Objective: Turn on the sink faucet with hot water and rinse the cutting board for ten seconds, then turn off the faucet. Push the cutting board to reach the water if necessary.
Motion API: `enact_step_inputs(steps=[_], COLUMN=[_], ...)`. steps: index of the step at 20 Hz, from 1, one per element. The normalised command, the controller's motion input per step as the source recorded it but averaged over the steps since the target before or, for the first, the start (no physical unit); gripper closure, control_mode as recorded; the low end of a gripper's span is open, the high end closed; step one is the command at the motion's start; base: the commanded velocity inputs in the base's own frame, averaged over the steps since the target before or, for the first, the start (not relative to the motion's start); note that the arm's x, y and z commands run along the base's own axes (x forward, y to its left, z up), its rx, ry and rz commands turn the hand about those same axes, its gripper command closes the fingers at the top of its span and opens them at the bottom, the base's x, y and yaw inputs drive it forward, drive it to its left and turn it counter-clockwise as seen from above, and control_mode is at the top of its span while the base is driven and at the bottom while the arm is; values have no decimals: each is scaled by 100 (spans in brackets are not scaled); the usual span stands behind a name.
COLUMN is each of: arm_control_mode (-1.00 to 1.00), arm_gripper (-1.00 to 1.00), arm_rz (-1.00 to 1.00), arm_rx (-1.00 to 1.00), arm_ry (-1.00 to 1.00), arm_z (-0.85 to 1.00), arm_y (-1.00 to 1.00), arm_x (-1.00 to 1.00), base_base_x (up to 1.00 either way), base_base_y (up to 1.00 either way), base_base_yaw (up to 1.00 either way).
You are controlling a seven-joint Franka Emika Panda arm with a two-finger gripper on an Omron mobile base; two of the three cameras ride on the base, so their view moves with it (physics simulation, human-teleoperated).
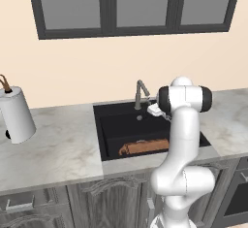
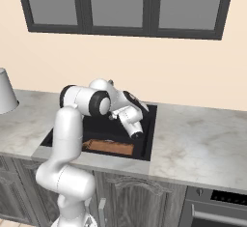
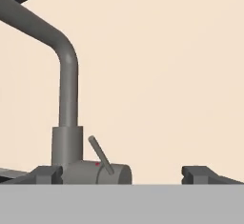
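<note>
No water ran from the sink faucet point(image 1: 141, 94), so the task stood at its first step: the lever had yet to be raised to the hot side. The rinse, any push of the board, and the shut-off all remained.

The faucet stood on the rear rim of the sink point(image 1: 109, 147), at 12 o'clock from the basin centre. In the hand view its upright body point(image 3: 68, 104) rose at 9 o'clock from centre, with the small lever point(image 3: 101, 155) angled up from the base.

The gripper point(image 3: 122, 174) was close in front of the faucet base with its fingers point(image 3: 196, 174) spread wide. The left tip sat just beside the base, and whether it touched could not be told. Nothing was gripped.

The cutting board point(image 1: 143, 147) lay flat on the basin floor along the front wall, at 6 o'clock from the faucet. In all likelihood it lay short of the spout line, so a push toward the rear might be needed.
</note>
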Motion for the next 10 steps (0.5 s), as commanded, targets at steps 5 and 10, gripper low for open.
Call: enact_step_inputs(steps=[5,10], arm_control_mode=[-100,-100], arm_gripper=[-100,-100], arm_rz=[-5,-2], arm_rx=[0,0], arm_ry=[-2,-5], arm_z=[-5,-1], arm_y=[8,30], arm_x=[10,8], base_base_x=[0,0], base_base_y=[0,0], base_base_yaw=[0,0])
